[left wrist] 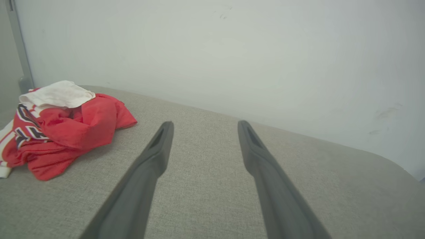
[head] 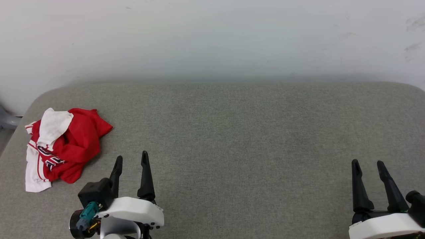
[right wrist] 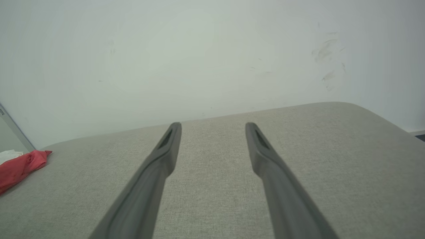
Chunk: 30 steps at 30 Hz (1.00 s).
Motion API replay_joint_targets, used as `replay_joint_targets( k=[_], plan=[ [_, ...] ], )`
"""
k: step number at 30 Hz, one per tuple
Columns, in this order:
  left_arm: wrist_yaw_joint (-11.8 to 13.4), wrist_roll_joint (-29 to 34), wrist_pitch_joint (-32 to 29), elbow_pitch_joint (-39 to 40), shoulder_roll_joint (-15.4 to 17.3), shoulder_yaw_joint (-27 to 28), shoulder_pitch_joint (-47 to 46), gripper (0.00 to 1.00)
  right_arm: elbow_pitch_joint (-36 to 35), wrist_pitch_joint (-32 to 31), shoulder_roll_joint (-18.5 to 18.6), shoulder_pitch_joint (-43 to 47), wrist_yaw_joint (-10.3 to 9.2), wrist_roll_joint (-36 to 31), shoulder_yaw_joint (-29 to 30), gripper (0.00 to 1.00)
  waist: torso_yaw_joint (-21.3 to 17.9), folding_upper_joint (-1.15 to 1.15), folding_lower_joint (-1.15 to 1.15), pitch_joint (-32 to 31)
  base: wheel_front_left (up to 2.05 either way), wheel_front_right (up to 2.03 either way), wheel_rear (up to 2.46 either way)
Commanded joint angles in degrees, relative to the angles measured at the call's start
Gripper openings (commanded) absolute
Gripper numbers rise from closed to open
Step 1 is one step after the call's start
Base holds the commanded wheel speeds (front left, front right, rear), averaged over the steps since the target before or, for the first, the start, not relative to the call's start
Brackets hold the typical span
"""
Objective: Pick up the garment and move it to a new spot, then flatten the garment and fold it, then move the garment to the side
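Observation:
The garment [head: 69, 142] lies crumpled in a heap at the left end of the grey padded surface, red with white sleeves and dark lettering showing. In the left wrist view the garment [left wrist: 66, 129] sits at the left, beside the fingers and apart from them. At the far left edge of the right wrist view a red corner of the garment [right wrist: 20, 166] shows. My left gripper [head: 131, 159] hovers open just right of the heap, empty. My right gripper [head: 368, 163] stands open and empty near the right end. Between the fingers of the left gripper [left wrist: 203, 124] and right gripper [right wrist: 212, 125] only bare fabric shows.
The grey padded surface [head: 232, 132] runs wide from the heap to the right, with rounded far corners. A pale wall [head: 212, 39] rises directly behind its far edge. A grey object [head: 6, 121] sits off the left corner.

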<state>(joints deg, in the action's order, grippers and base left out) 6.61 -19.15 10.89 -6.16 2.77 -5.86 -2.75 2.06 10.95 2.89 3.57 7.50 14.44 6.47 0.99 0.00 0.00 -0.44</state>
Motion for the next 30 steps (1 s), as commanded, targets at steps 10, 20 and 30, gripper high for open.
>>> replay_joint_targets(
  k=[10, 20, 30],
  plan=[
    [-0.5, 5.7, 1.7, 1.0, 0.1, -1.1, 0.5, 1.0, -1.4, 1.7, 0.0, 0.9, -0.02, -4.1, 0.6, 1.0, 0.2, 0.0, 0.0, 0.1, 0.0, 0.0, 0.0],
    [-0.2, 9.9, 2.9, 0.9, 0.1, -1.5, 0.9, 1.0, -1.8, 2.8, 0.0, 1.6, -0.02, -7.5, 0.2, 1.0, 0.3, 0.0, 0.0, 0.0, 0.0, 0.0, 0.0],
    [-1.4, 12.4, 3.9, 0.7, 0.2, -2.1, 1.1, 1.0, -2.0, 3.8, 0.0, 2.2, -0.02, -9.8, -0.2, 1.0, 0.6, 0.0, 0.0, 0.1, 0.0, 0.0, 0.0]
  ],
)
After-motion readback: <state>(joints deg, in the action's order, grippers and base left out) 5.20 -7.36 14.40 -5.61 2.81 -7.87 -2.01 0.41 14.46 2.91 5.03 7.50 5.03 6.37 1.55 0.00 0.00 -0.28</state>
